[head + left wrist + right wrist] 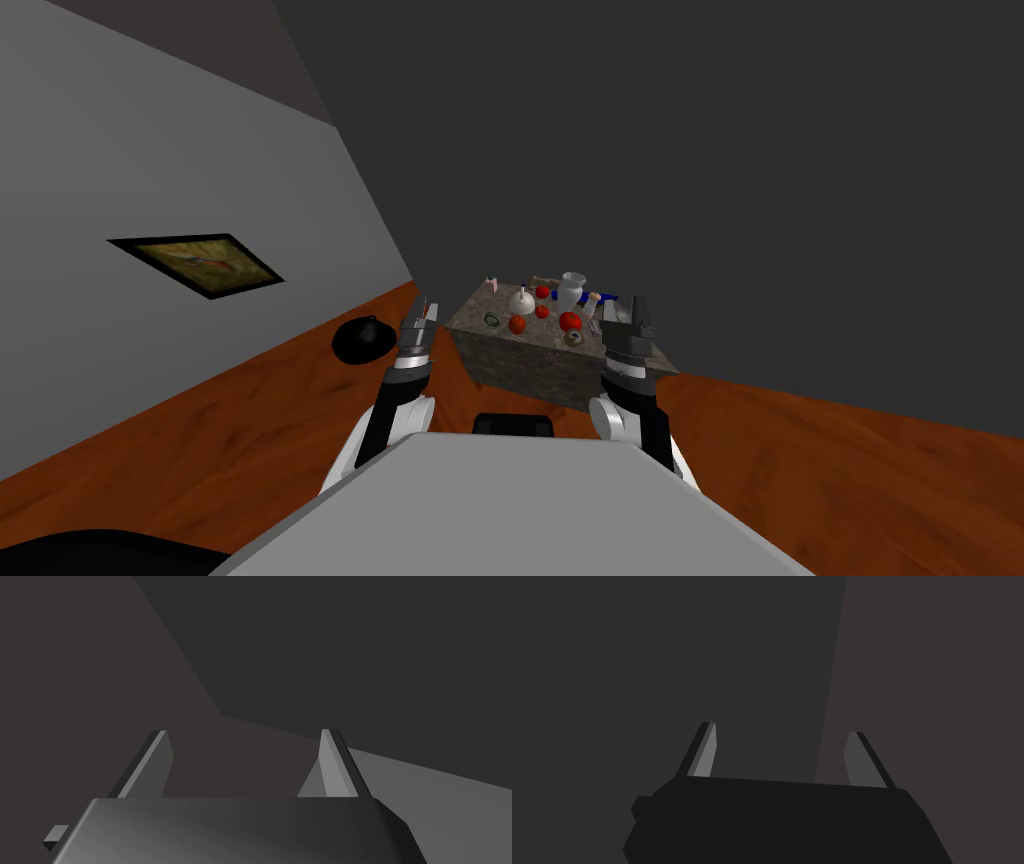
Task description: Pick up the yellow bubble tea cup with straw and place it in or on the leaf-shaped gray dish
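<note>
Facing a mottled stone counter [520,350] crowded with small stuff: red round fruits [570,321], a white flask-shaped thing [522,301], a white pitcher [571,288]. Can't honestly pick out the yellow bubble tea cup or the leaf dish in that clutter, way too tiny. Got the left end effector [242,732] up by the counter's near left corner, the right end effector [782,728] over its near right corner, both spread wide, gripping nothing.
</note>
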Robot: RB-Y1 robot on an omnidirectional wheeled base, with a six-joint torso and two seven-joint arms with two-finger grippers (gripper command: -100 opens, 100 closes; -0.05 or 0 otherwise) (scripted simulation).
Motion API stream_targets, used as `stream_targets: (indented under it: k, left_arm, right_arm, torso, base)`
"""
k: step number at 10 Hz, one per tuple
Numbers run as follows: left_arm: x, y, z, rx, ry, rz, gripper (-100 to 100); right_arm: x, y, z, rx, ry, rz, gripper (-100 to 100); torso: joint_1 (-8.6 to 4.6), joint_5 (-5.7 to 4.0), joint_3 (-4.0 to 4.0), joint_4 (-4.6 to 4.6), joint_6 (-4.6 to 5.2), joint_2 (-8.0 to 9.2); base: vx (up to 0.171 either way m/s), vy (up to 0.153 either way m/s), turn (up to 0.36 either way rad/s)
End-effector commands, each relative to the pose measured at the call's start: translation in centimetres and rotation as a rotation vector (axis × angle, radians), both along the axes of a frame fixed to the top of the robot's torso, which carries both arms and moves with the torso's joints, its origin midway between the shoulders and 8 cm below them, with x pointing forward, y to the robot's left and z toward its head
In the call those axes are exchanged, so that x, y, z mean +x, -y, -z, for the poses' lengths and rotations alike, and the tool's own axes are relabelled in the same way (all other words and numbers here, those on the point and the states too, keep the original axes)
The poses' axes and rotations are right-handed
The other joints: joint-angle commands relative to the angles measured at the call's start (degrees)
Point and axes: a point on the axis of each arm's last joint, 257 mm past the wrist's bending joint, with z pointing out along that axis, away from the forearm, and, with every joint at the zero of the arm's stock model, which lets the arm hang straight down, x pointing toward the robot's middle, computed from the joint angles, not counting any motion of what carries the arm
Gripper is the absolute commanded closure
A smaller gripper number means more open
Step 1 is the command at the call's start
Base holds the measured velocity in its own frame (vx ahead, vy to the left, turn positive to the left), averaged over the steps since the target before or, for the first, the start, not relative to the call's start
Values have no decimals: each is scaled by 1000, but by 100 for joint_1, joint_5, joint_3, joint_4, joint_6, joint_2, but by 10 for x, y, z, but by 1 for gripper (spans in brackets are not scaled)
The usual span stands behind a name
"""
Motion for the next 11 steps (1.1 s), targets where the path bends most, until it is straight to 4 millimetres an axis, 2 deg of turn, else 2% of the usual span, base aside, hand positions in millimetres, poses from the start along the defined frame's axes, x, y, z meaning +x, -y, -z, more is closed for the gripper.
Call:
stream_targets:
  k: [1, 4, 8, 9, 11]
  left_arm:
    - [0, 0, 0, 0, 0, 0, 0]
    - [0, 0, 0, 0, 0, 0, 0]
    - [0, 0, 0, 0, 0, 0, 0]
    - [0, 0, 0, 0, 0, 0, 0]
    - [0, 0, 0, 0, 0, 0, 0]
  right_arm:
    - [2, 0, 7, -64, -26, 12, -100]
    - [6, 2, 25, -200, -83, 46, -100]
    - [12, 13, 63, -462, -186, 111, -100]
    - [13, 12, 63, -470, -186, 107, -100]
    - [16, 22, 86, -624, -242, 140, -100]
  torso:
    - [0, 0, 0, 0, 0, 0]
    - [-31, -7, 5, 2, 0, 8]
    - [-41, -9, 7, 2, 0, 12]
    - [-37, -9, 8, 3, -1, 13]
    - [-23, -5, 3, 1, 0, 5]
  base:
    - [-4, -31, 73]
    - [-21, -73, 76]
    - [-28, -89, 110]
    - [-23, -53, 37]
    - [-19, -51, 109]
